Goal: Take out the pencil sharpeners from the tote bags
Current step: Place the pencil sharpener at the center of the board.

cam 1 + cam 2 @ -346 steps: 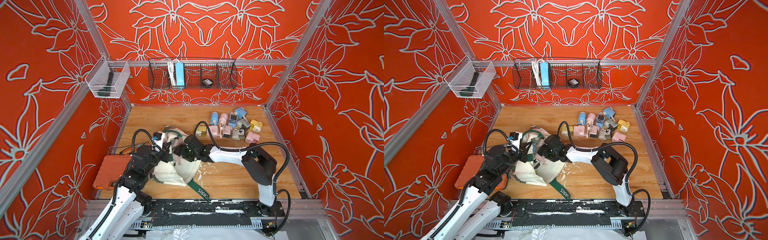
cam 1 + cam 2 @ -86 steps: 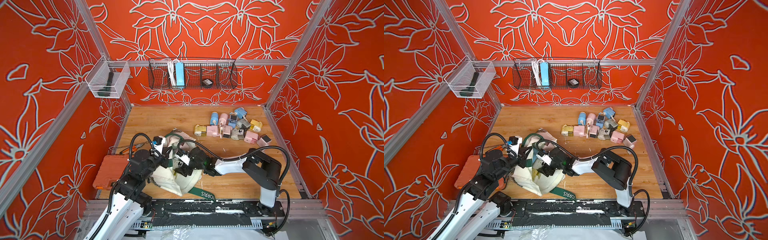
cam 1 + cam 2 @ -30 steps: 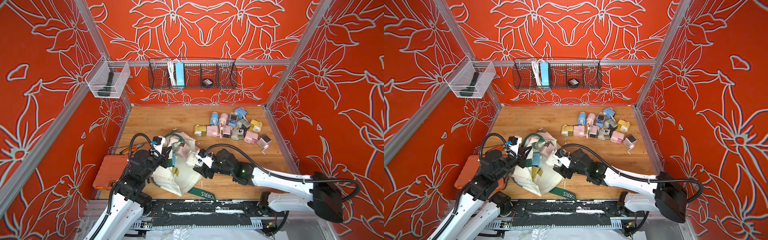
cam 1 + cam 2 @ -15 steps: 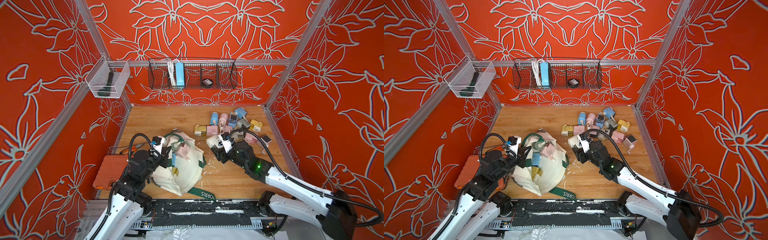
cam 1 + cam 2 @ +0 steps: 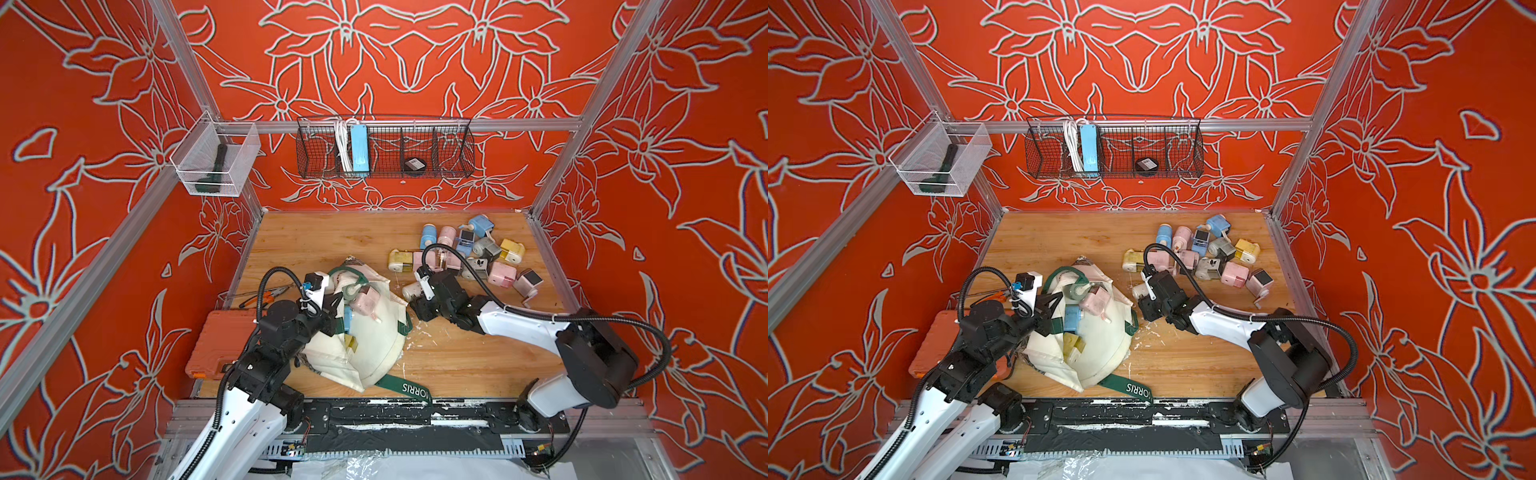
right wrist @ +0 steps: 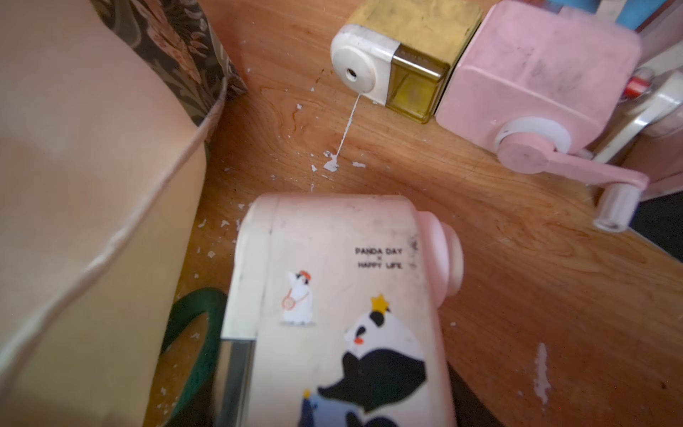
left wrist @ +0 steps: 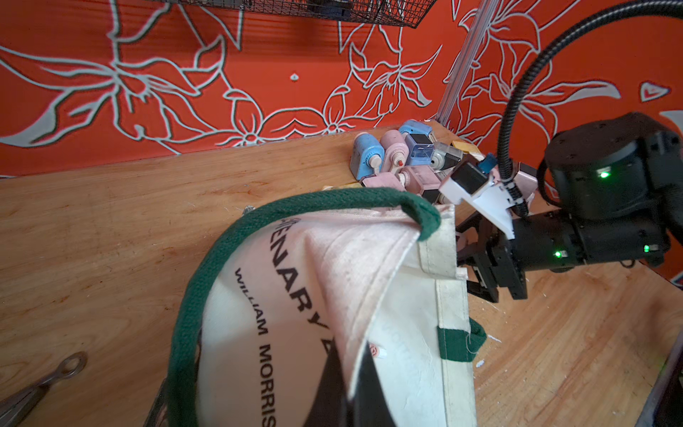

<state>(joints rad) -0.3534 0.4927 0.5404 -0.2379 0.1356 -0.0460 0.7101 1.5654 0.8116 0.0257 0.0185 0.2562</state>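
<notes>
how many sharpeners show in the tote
4 in the tote mouth: grey-green one farthest back, pink one beside it, then blue one, yellow one nearest the front. More may be hidden.

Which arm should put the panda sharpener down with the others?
Right. The right gripper holds the panda sharpener close beside the pile of sharpeners; the left gripper is shut on the tote bag, farther away.

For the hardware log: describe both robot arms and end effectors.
The left arm and right arm have white shell links, black joint housings and black corrugated cables. The black left end effector and right end effector carry white camera brackets with blue plugs. Green lights dot the right arm.
</notes>
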